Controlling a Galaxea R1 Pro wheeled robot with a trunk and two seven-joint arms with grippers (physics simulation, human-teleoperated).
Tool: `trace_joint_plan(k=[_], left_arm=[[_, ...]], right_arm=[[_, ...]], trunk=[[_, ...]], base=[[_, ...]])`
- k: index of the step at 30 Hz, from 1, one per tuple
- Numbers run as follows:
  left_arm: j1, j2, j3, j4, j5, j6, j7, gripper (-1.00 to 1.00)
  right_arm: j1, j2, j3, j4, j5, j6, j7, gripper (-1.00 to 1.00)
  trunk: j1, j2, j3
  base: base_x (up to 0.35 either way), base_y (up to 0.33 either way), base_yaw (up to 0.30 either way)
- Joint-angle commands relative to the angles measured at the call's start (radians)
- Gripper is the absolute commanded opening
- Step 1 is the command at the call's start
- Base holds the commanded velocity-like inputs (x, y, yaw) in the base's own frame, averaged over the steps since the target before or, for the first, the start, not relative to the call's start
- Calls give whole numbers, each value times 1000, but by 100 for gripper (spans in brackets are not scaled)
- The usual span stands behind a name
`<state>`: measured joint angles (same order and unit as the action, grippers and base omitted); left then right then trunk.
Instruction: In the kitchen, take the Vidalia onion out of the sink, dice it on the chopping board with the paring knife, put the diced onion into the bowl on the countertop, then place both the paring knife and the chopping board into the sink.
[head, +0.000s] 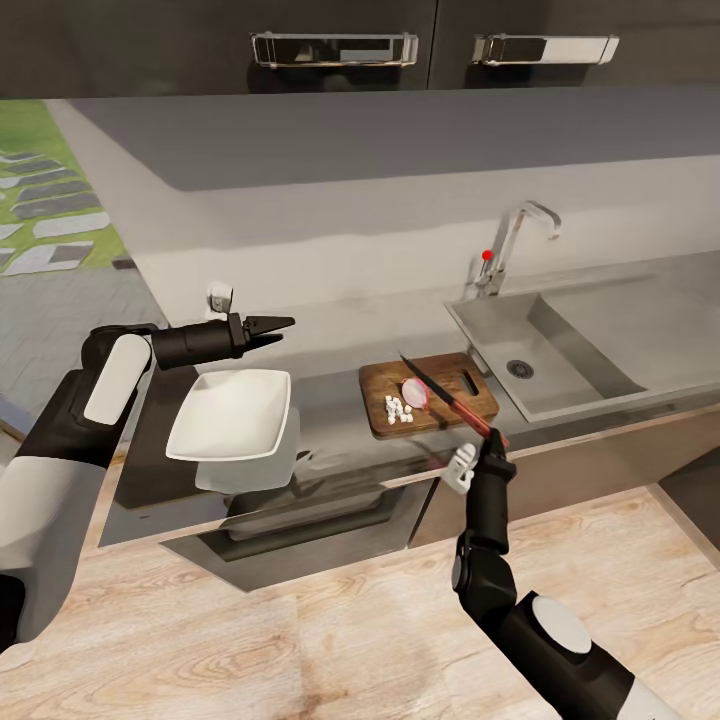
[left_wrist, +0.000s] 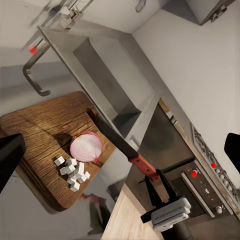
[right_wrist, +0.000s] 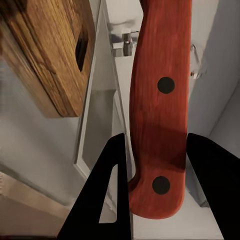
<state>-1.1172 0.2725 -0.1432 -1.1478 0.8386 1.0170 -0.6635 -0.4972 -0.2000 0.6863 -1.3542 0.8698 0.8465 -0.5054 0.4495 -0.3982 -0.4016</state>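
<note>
Right end effector (head: 487, 438): nearest thing in the head view, clamped on the paring knife (head: 450, 398) by its red handle; the right wrist view has both fingers hugging that handle
Knife blade: angled over the chopping board (head: 430, 393), tip pointing toward the back wall, edge right by the onion
Vidalia onion (head: 415, 393): partly done, so 1 pinkish chunk left on the board with a little pile of white dice (head: 399, 409) just beside it
Left end effector (head: 268, 329): fingers look wide open with nothing in them, hovering above the bowl's far side
Bowl (head: 232, 414): white, sits on the worktop (head: 330, 400) left of the board, looks empty
Sink (head: 560, 350): right of the board, basin looks bare
Step in hand: dicing, I'd say roughly halfway through
Next move: probably bring the blade down through the remaining chunk, keeping it on the board so the dice don't scatter; after that the dice need to get into the bowl
</note>
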Motion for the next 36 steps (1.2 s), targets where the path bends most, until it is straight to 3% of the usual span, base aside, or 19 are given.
trace_joint_plan(k=[1, 7, 21, 25, 36], left_arm=[[-1, 1, -1, 0, -1, 3, -4, 100], [-1, 1, -1, 0, -1, 3, -4, 100], [-1, 1, -1, 0, -1, 3, -4, 100], [-1, 1, -1, 0, -1, 3, -4, 100], [-1, 1, -1, 0, -1, 3, -4, 100]], right_arm=[[-1, -1, -3, 6, -2, 5, -5, -100], [-1, -1, -26, 18, -2, 5, -4, -100], [-1, -1, -28, 46, -2, 5, -4, -100], [-1, -1, -27, 99, -2, 5, -4, -100], [-1, 2, -24, 135, -2, 5, -5, -100]], trunk=[[1, -2, -2], [1, -2, -2], [1, -2, -2], [1, -2, -2], [1, -2, -2]], base=[[0, 0, 0], [0, 0, 0], [0, 0, 0], [0, 0, 0], [0, 0, 0]])
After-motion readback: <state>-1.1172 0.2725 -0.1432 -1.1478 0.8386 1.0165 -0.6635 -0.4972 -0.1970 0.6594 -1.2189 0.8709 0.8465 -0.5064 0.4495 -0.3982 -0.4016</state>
